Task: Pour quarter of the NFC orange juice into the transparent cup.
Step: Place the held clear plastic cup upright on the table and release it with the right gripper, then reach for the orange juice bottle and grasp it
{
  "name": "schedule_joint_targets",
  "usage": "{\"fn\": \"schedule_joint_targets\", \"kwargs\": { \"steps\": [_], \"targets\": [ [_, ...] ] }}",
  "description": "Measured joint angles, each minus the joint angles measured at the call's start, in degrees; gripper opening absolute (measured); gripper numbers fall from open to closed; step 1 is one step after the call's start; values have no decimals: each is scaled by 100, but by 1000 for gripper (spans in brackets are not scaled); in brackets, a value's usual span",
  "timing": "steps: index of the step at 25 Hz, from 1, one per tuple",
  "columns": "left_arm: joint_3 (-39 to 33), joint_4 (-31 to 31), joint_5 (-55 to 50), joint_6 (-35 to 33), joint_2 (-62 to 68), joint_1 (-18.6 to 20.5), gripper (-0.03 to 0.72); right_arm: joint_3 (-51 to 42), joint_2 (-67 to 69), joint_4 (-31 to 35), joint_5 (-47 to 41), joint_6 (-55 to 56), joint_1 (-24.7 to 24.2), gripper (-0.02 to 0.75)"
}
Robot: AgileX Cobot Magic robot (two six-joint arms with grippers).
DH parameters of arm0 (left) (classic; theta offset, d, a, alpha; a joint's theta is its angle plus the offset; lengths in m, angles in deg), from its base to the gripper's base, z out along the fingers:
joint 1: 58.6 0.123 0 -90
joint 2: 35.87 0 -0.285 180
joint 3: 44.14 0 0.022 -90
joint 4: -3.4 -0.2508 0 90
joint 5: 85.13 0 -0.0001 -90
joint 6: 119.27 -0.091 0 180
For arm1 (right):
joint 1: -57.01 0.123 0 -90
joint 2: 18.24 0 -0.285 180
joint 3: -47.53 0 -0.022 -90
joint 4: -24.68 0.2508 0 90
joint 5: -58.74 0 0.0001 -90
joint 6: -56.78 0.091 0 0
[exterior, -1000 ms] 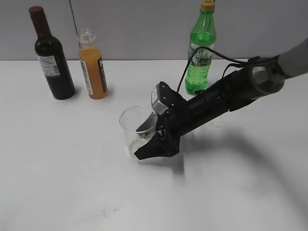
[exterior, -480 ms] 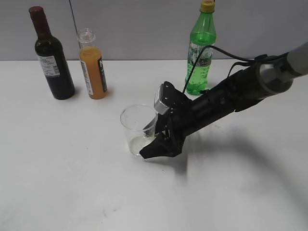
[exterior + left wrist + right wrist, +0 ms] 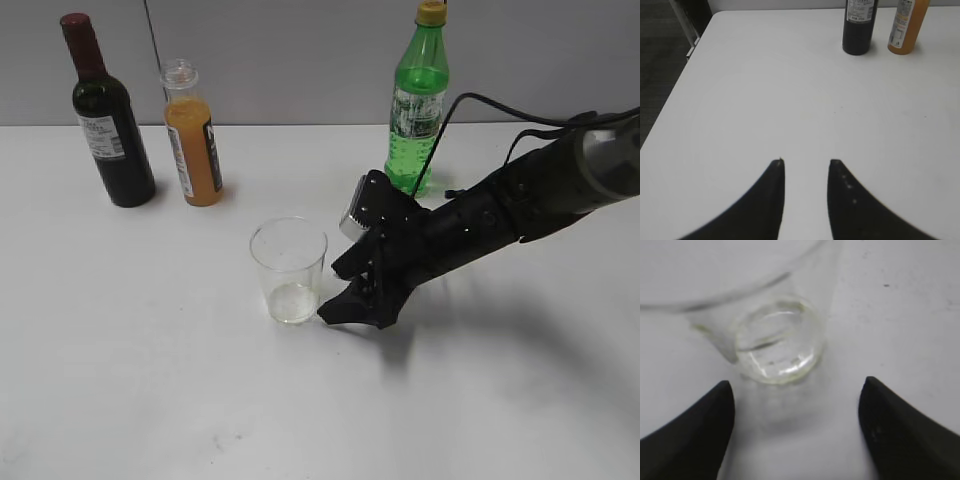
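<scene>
The NFC orange juice (image 3: 193,140) stands upright at the back left, with a clear open neck; the left wrist view shows its lower part (image 3: 907,25). The transparent cup (image 3: 288,270) stands upright and empty near the table's middle. My right gripper (image 3: 335,295) is open just right of the cup, apart from it. In the right wrist view the cup (image 3: 775,335) is just ahead of the wide-open jaws (image 3: 796,390). My left gripper (image 3: 806,162) is open and empty over bare table, far from the bottles. It does not show in the exterior view.
A dark wine bottle (image 3: 108,115) stands left of the juice and also shows in the left wrist view (image 3: 859,25). A tall green bottle (image 3: 415,105) stands at the back, just behind my right arm. The table's left edge (image 3: 677,85) shows in the left wrist view.
My right gripper has let go of the cup and drawn back to the right. The cup stays upright on the table.
</scene>
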Motion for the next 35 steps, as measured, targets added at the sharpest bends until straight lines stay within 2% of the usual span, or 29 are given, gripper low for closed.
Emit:
{"fn": "schedule_joint_targets", "kwargs": {
  "steps": [7,14,23,26,28,31,33,35],
  "targets": [
    [0,0,0,0,0,0,234,-616,-692,-141,-1401,348,-20,594],
    [0,0,0,0,0,0,234,-966,-1493,-210,-3564,684,-20,591],
    [0,0,0,0,0,0,234,-972,-2200,563,-7590,887,-25,591],
    [0,0,0,0,0,0,234,-972,-2225,766,-9078,1319,-31,591],
    [0,0,0,0,0,0,234,-876,-2238,1202,-9836,1530,-88,591],
    [0,0,0,0,0,0,234,-469,-2260,2504,-10183,1340,-435,591],
    [0,0,0,0,0,0,234,-58,-2260,3990,-9861,714,-841,591],
    [0,0,0,0,0,0,234,374,-2260,5906,-9395,-424,-1343,591]
  ]
}}
